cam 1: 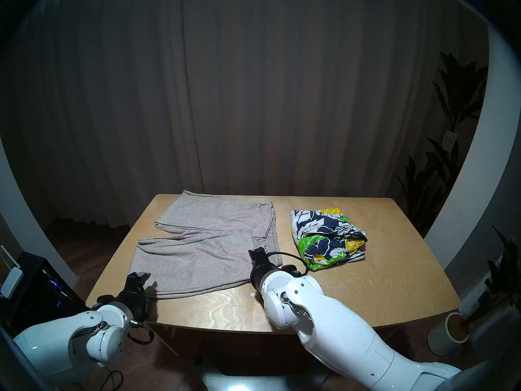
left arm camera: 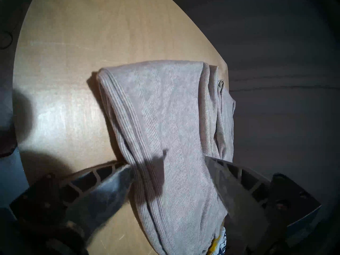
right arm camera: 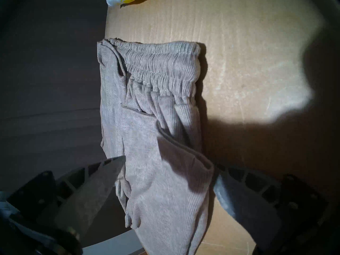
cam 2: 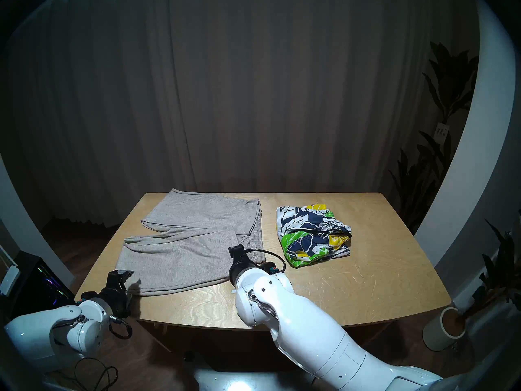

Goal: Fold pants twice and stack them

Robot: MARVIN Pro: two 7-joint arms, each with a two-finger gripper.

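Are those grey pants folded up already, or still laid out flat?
Still spread out. The grey pants lie flat on the table, both legs side by side at full length, with the waistband unfolded at one end.

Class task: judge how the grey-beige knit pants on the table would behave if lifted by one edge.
The grey-beige knit pants lie in soft wrinkles, so they would probably droop limply. Thin ribbed knit suggests little weight. The gathered waistband is likely thicker, an easier grip.

We saw the floral shorts (left arm camera: 219, 243) in full to the right of the grey pants (left arm camera: 165, 120); the right gripper (cam 1: 257, 253) hid the waistband's near corner.
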